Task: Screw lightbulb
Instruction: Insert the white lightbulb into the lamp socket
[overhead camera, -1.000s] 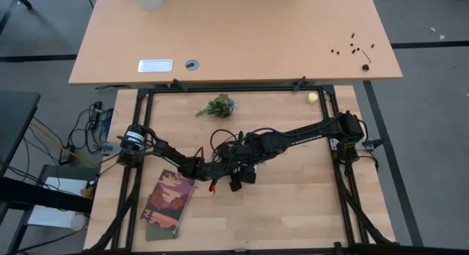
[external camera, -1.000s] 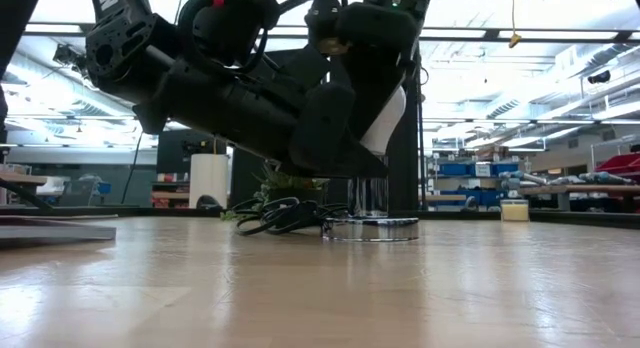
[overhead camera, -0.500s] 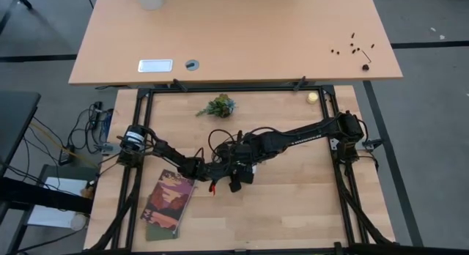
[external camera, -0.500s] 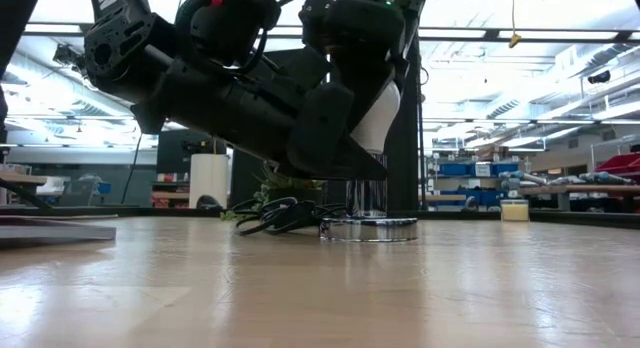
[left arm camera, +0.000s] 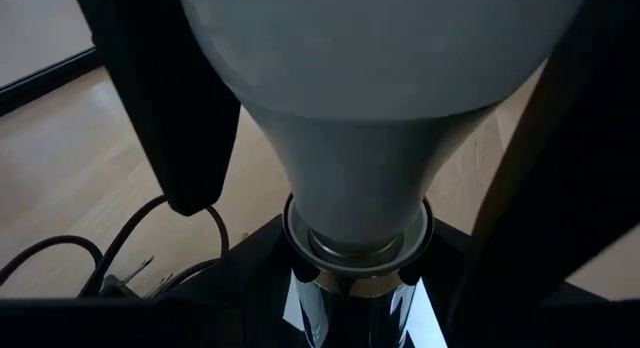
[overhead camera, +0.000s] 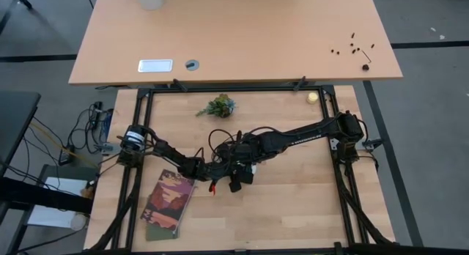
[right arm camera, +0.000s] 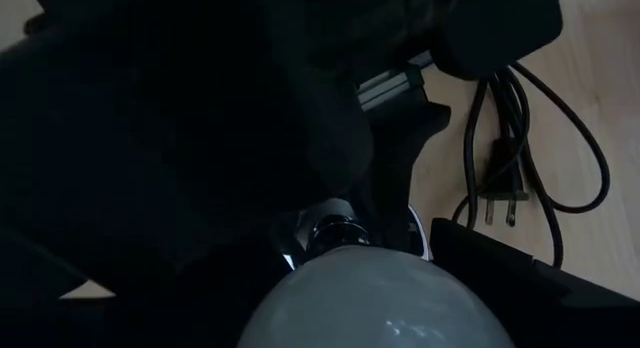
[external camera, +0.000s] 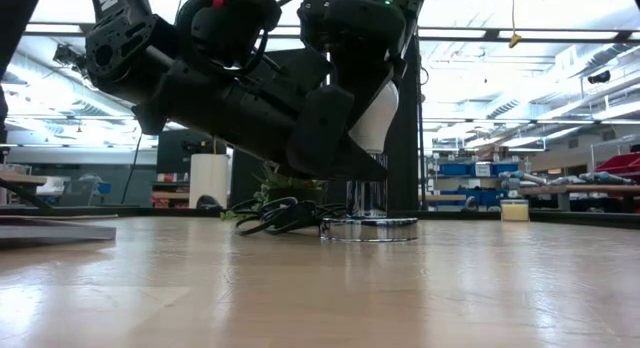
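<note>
Bare wood lies wide toward the table's (overhead camera: 293, 211) near and right edges — both arms crowd mid-table. Right gripper (right arm camera: 340, 298) is clamped on the lightbulb (external camera: 378, 116), upright over the socket (external camera: 368, 228); left gripper (overhead camera: 220, 169) (beside it) grips the stem, cord (external camera: 275, 216) just behind.

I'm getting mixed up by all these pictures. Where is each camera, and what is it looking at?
High view: above the table, looking straight down; both arms meet mid-table.
Low view: at tabletop height, looking level; arms hang over the bulb and socket.
Left wrist view: on the left arm, facing the bulb; its dark fingers flank it.
Right wrist view: on the right arm, over the bulb and cord.
Both wrist views and the low view share the bulb.
</note>
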Robot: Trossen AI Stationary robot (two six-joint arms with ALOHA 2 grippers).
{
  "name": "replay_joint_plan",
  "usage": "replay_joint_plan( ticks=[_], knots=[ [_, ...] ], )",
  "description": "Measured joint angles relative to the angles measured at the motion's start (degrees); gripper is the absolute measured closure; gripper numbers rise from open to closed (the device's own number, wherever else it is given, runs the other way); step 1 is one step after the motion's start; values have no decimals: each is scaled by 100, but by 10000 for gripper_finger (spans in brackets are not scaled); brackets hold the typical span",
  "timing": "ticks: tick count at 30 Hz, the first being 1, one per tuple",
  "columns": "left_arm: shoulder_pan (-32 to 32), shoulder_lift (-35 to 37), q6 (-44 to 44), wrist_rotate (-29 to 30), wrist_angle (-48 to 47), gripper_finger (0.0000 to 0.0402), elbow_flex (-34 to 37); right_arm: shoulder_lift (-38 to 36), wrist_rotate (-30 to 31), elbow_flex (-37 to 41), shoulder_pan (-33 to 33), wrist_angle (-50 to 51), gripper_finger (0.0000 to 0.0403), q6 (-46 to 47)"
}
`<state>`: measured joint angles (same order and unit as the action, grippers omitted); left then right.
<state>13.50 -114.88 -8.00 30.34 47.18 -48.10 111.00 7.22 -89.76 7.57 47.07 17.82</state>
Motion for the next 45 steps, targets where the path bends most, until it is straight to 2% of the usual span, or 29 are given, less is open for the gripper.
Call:
replay_joint_plan(
  ticks=[11,14,17,19,27,39,45],
  knots=[
    [-2,-3,3,5,9,191,0,1,-18,2,0,-140,128,-600],
    [-2,-3,4,5,4,191,0,0,-218,2,-24,-100,128,-768],
    [-4,-3,4,3,6,191,0,-2,-698,2,-153,-105,128,-445],
    [-2,-3,0,4,4,191,0,-2,-791,0,-198,-59,128,-93],
    [0,-3,-9,22,-6,191,0,-44,-555,-2,-155,-33,127,215],
    [0,-3,-33,35,-34,191,0,-46,-487,-457,-132,395,91,-148],
    [0,-3,-29,31,-37,190,-2,-152,-464,-461,-83,405,86,-148]
  ],
)
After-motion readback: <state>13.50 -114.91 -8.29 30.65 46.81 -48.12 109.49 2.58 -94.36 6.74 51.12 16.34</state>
